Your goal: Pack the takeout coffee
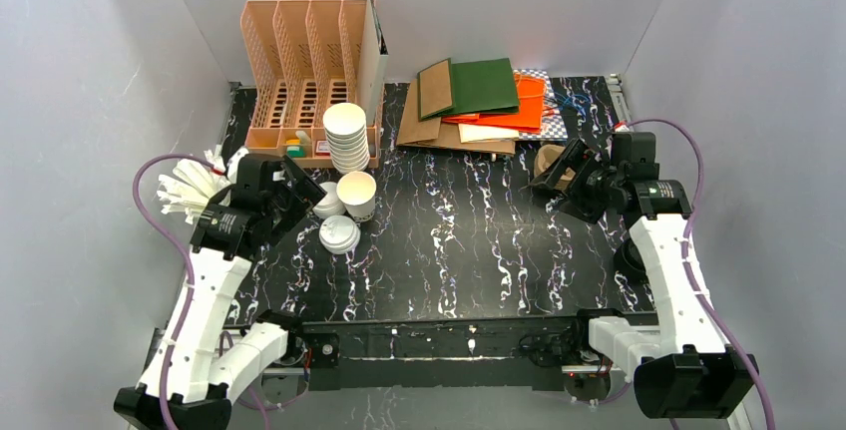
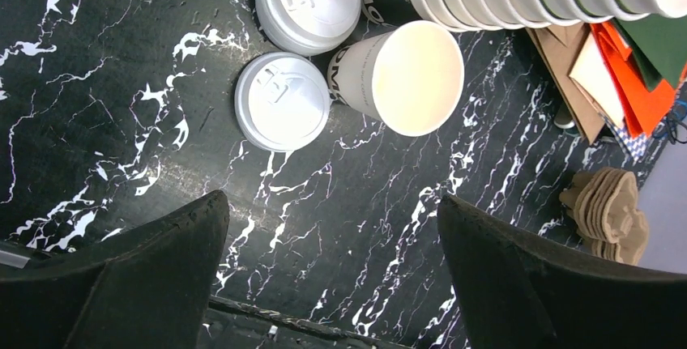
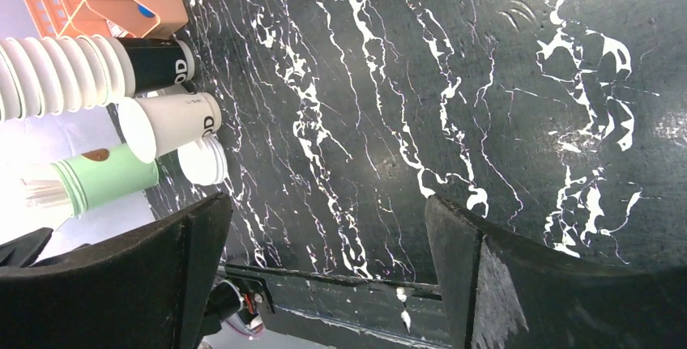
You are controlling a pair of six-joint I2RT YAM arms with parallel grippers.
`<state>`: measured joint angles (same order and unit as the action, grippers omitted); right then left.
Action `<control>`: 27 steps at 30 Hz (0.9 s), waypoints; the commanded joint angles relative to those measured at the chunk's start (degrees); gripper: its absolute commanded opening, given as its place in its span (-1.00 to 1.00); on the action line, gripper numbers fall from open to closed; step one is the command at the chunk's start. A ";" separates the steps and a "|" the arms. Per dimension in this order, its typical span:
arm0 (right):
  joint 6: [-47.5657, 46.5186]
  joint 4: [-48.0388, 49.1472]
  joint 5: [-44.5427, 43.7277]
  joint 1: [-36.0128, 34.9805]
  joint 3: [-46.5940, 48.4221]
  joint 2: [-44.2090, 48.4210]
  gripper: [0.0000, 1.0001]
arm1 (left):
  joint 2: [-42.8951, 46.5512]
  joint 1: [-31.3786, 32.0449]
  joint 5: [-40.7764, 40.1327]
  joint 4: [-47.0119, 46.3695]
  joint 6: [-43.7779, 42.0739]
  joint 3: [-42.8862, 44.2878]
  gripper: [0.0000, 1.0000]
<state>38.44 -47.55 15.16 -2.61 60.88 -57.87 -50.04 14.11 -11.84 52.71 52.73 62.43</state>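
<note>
While the left gripper (image 1: 302, 194) and right gripper (image 1: 561, 177) both gape wide and empty, the white cup (image 1: 357, 194) stands upright just at the left gripper's three o'clock, a loose lid (image 1: 339, 235) just beside it at seven o'clock, the right gripper well apart.

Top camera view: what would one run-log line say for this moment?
left gripper: open, empty | right gripper: open, empty | single white tapered paper cup: upright, unlidded, untouched | round white plastic lid: beside cup
</note>
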 commanded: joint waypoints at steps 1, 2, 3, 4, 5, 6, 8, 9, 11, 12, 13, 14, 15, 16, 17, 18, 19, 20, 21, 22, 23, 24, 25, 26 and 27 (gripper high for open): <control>0.33 4.84 1.22 0.24 -1.48 -0.12 0.96 | -0.65 0.02 -0.66 0.33 -0.03 1.06 0.96; 0.62 5.46 1.17 0.24 -1.70 -0.31 0.96 | -0.45 0.03 -0.39 -0.02 -1.18 0.85 0.96; 1.04 5.93 1.07 0.24 -1.99 -0.53 0.96 | -0.22 0.00 -0.20 -0.04 -1.77 0.57 0.96; 1.44 6.58 1.09 0.24 -2.25 -0.73 0.96 | -0.09 0.04 -0.02 -0.06 -2.17 0.22 0.96; 1.98 7.28 1.14 0.24 -2.43 -0.89 0.96 | 0.14 0.04 0.42 -0.17 -2.52 -0.10 0.96; 2.40 7.94 1.32 0.24 -2.70 -1.21 0.96 | 0.26 0.04 1.05 -0.48 -2.87 -0.50 0.96; 3.27 9.42 1.74 0.24 -2.92 -1.87 0.96 | 0.54 0.04 3.05 -1.64 -3.20 -1.55 0.96; 3.53 10.35 2.14 0.24 -3.17 -2.36 0.96 | 0.63 0.02 4.30 -2.38 -3.20 -2.18 0.96; 3.73 12.17 2.95 0.24 -3.43 -3.57 0.96 | 0.88 0.04 6.18 -3.62 -2.95 -3.21 0.96; 3.81 12.85 3.21 0.24 -3.41 -4.40 0.96 | 1.09 0.00 6.43 -4.00 -2.90 -3.48 0.96; 3.79 13.75 3.65 0.24 -3.40 -5.17 0.96 | 1.27 0.04 6.19 -4.17 -3.01 -3.58 0.96; 3.76 14.97 3.95 0.24 -3.49 -6.22 0.96 | 1.49 0.02 5.82 -4.27 -3.20 -3.73 0.96; 3.76 16.65 4.30 0.24 -3.62 -6.89 0.93 | 1.66 0.03 5.77 -4.40 -3.72 -3.76 0.96; 3.95 18.54 4.35 0.15 -3.99 -7.53 0.93 | 1.70 0.00 6.11 -4.64 -4.67 -3.85 0.96; 4.19 20.91 4.17 0.11 -4.43 -8.26 0.93 | 1.72 -0.01 7.04 -5.02 -6.04 -3.83 0.96; 4.57 23.37 3.99 0.15 -4.86 -9.02 0.90 | 1.63 0.04 8.62 -5.48 -7.56 -3.81 0.96; 4.81 26.02 3.67 0.07 -5.02 -10.22 0.86 | 1.63 0.04 11.17 -6.10 -9.36 -3.84 0.96; 5.03 28.35 3.41 0.06 -4.86 -11.70 0.81 | 1.80 0.01 14.53 -6.97 -11.53 -3.83 0.96; 5.06 30.41 3.14 0.00 -4.39 -13.39 0.76 | 2.13 0.03 17.18 -7.98 -13.17 -4.01 0.96; 5.08 33.01 2.87 -0.09 -3.72 -15.35 0.69 | 2.67 0.00 19.26 -9.10 -14.57 -4.26 0.96; 5.03 34.03 2.47 -0.25 -2.96 -17.27 0.66 | 3.28 0.04 21.38 -10.09 -15.88 -4.37 0.95; 4.76 35.85 2.14 -0.28 -2.00 -19.36 0.60 | 3.90 0.04 22.77 -10.80 -17.08 -4.51 0.94; 4.27 37.57 1.88 -0.29 -1.05 -21.32 0.55 | 4.56 0.04 23.69 -11.08 -18.36 -4.57 0.93; 3.64 39.46 1.56 -0.29 -0.02 -23.28 0.54 | 5.21 -0.01 24.30 -11.13 -20.52 -4.69 0.93; 2.98 40.94 0.95 -0.29 1.09 -25.17 0.53 | 6.05 0.03 24.55 -11.09 -22.03 -5.03 0.93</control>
<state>43.11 -17.96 17.80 -2.70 57.21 -77.89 -47.31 14.06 5.45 43.48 39.24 58.19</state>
